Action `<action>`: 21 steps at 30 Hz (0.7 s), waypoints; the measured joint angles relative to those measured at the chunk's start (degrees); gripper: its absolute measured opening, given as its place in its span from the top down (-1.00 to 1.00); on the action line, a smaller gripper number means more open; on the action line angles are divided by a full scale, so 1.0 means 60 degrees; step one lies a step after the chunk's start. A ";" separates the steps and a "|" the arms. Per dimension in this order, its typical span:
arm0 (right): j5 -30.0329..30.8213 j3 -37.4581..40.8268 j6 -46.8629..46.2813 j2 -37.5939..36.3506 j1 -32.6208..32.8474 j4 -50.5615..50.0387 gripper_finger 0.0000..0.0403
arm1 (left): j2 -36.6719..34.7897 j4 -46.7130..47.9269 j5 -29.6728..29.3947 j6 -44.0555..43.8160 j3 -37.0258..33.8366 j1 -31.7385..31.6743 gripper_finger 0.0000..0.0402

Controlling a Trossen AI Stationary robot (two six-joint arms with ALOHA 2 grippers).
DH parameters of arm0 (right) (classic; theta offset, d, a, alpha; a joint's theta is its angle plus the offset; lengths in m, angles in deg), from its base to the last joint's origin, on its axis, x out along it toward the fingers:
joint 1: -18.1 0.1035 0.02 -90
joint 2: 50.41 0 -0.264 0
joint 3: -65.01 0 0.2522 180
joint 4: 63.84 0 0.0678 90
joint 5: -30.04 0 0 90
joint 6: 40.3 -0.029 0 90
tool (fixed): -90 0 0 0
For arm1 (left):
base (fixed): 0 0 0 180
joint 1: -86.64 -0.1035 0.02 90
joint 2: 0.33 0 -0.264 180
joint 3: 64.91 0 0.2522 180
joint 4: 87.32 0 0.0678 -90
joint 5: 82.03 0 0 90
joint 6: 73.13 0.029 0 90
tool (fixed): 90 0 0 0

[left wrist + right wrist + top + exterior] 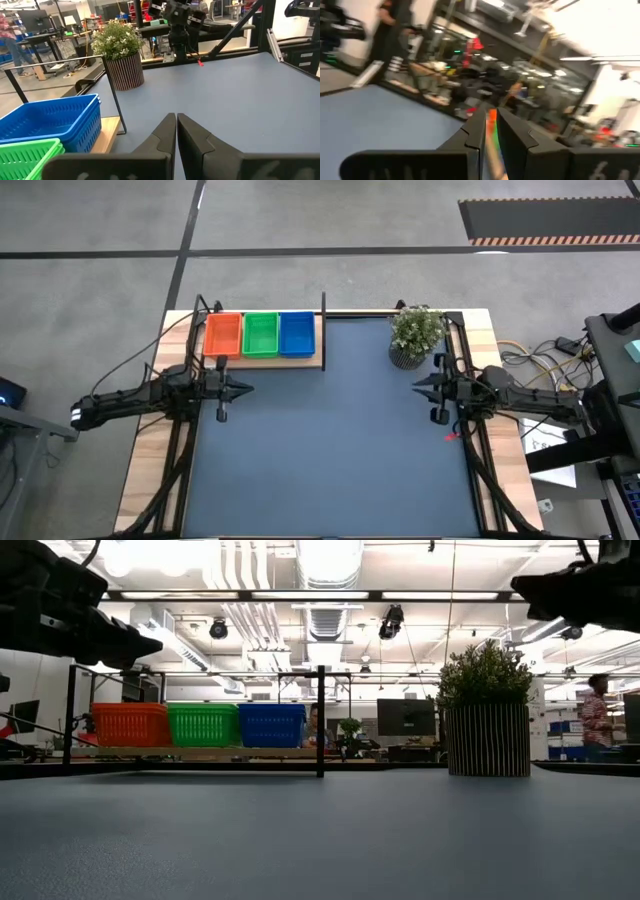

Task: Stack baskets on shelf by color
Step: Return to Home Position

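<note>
Three basket stacks stand side by side on the light wooden shelf at the mat's far left: red-orange, green and blue. They also show in the low view, red-orange, green and blue. The shelf's thin black post rises at its right end. My left gripper hovers shut and empty just in front of the shelf. My right gripper hovers shut and empty at the mat's right side, near the potted plant.
A potted plant in a ribbed dark pot stands at the mat's far right. The large dark blue-grey mat covers the table. A person stands in the room beyond the table.
</note>
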 joint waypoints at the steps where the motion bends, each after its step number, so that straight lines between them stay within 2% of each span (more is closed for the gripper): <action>1: -0.0210 0.0030 -0.0133 0.0010 0.0000 -0.0043 0.81 | 0.0017 0.0004 0.0000 0.0000 0.0003 0.0000 1.00; 3: -0.0488 0.0061 -0.0382 0.0009 0.0000 -0.0016 0.81 | 0.0037 0.0007 -0.0003 0.0000 0.0007 0.0001 1.00; 9: -0.0375 0.0079 -0.1386 0.0012 0.0004 -0.0545 0.81 | 0.0055 -0.0004 -0.0004 0.0001 -0.0002 0.0004 1.00; 14: -0.0373 0.0079 -0.1617 0.0013 0.0004 -0.1086 0.81 | 0.0096 0.0001 -0.0004 0.0003 0.0004 0.0002 1.00; 21: -0.0370 0.0079 -0.2822 0.0063 0.0004 -0.1072 0.81 | 0.0139 -0.0029 -0.0004 0.0004 -0.0014 0.0000 1.00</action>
